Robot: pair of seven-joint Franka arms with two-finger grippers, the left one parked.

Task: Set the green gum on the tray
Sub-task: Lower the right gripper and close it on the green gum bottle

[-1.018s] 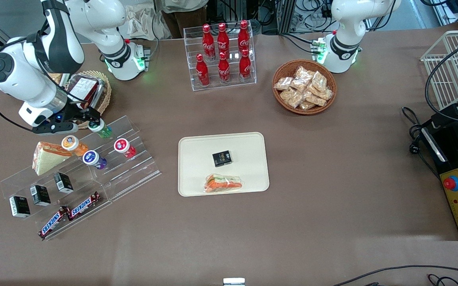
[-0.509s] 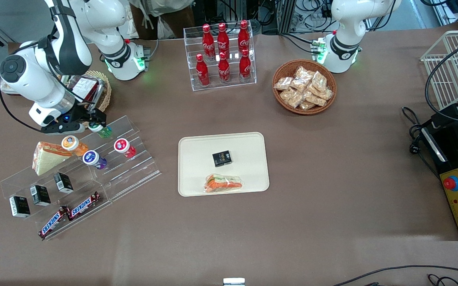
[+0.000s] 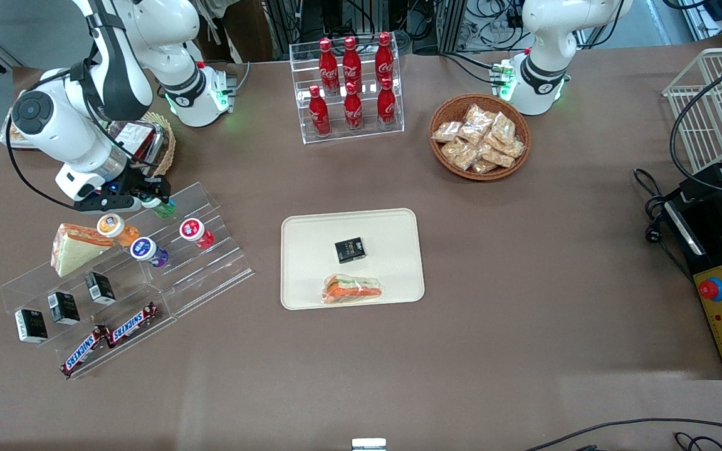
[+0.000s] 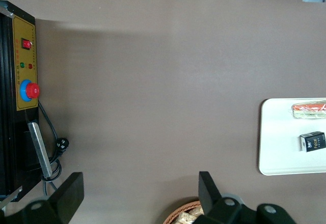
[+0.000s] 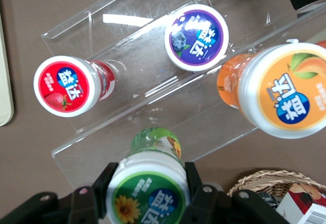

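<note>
Your gripper (image 3: 151,202) sits at the top step of the clear stepped rack (image 3: 198,263), toward the working arm's end of the table, and it is clamped around the green gum (image 3: 159,206). In the wrist camera you see the gum bottle (image 5: 148,193) lid-on, with a black finger (image 5: 196,191) pressed against each side of its white-rimmed cap. You cannot tell from either view whether the bottle's base touches the shelf or hangs just above it. On the same step as the green gum you have the orange bottle (image 3: 115,228), and on the next step nearer the front camera the purple bottle (image 3: 146,251) and the red bottle (image 3: 195,232), all apart from one another and from the gripper. A wrapped sandwich wedge (image 3: 74,247) leans on the rack beside the orange bottle, with three small black boxes (image 3: 64,307) lower down and two Snickers bars (image 3: 110,337) on the lowest step. The tray (image 3: 398,225) lies flat near the middle of the table, well apart from the rack. It carries a black box (image 3: 350,249) and a wrapped sandwich (image 3: 353,289), with the sandwich nearer the front camera.
</note>
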